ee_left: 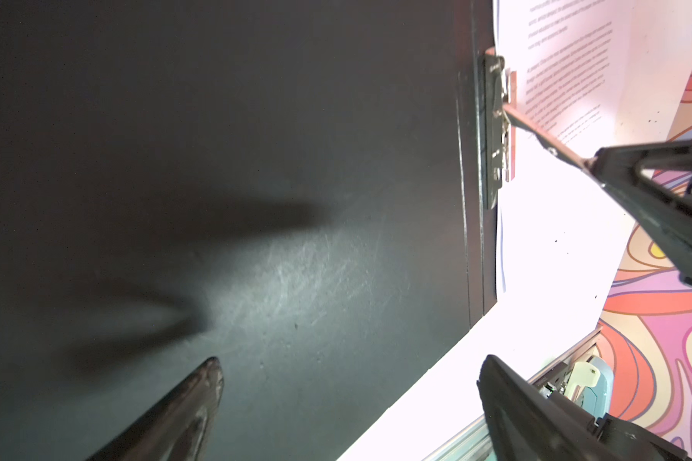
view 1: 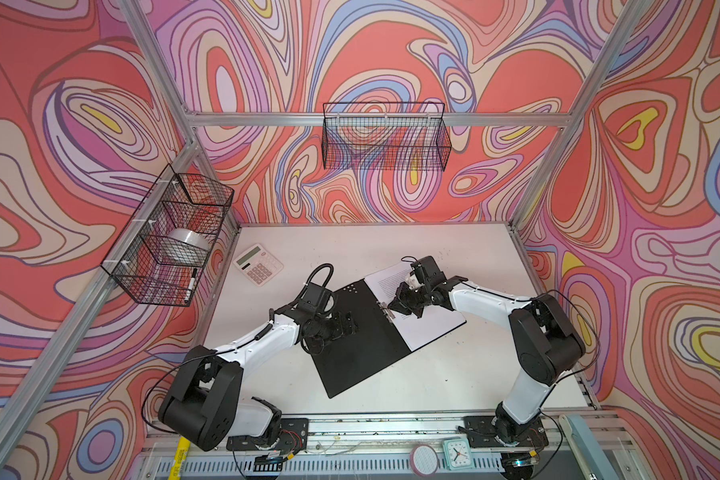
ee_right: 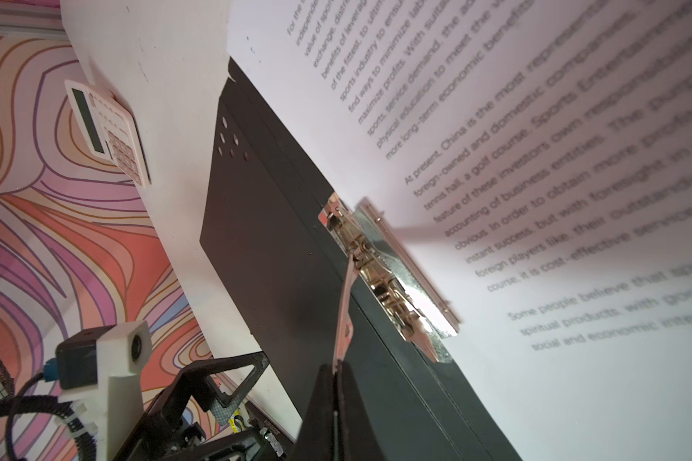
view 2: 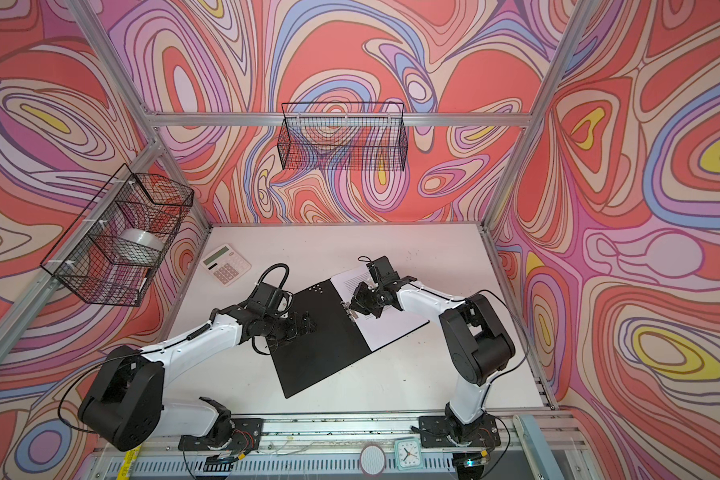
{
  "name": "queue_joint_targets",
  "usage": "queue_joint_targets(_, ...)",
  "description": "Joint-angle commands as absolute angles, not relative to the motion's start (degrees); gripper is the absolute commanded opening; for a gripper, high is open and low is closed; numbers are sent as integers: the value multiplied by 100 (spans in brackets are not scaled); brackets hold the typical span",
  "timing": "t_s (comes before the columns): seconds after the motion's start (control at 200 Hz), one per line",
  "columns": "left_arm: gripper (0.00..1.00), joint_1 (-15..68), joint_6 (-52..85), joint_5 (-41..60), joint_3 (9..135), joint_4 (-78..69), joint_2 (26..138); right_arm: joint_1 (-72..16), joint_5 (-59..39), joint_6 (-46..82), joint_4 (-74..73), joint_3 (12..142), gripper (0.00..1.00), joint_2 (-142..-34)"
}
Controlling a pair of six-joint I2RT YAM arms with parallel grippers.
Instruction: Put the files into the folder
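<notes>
Right wrist view shows the right hand [ee_right: 336,369] pinched tight on the silver metal clip lever [ee_right: 346,303] of the open, black-lined thin folder [ee_right: 264,239]. White printed paper files [view 1: 433,328] cover its three-o'clock leaf; the left hand [ee_left: 350,359], spread wide, hovers over the nine-o'clock leaf.
</notes>
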State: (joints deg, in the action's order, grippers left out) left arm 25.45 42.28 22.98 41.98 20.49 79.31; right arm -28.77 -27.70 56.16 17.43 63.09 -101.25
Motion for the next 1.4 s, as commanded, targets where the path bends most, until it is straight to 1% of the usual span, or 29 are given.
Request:
queue_joint_targets(0.0,100,2547,4333,2308,4342,1870,8169,-2867,-2879,5191,1830,6465,0,-10307)
queue_joint_targets(0.471,100,2540,4560,1974,4064,1736,8836,-2866,-2537,5110,1608,5518,0,-10187)
queue_joint_targets(0.691,100,2540,4546,1877,3947,1831,8964,-2874,-2074,4963,1761,5149,0,-10017)
queue_joint_targets(0.991,100,2531,4495,1809,3902,1909,9173,-2879,-1433,4756,2016,5001,0,-10061)
queue_joint_targets(1.392,100,2525,4430,1773,3876,1986,9244,-2903,-939,4688,2025,4893,0,-10309)
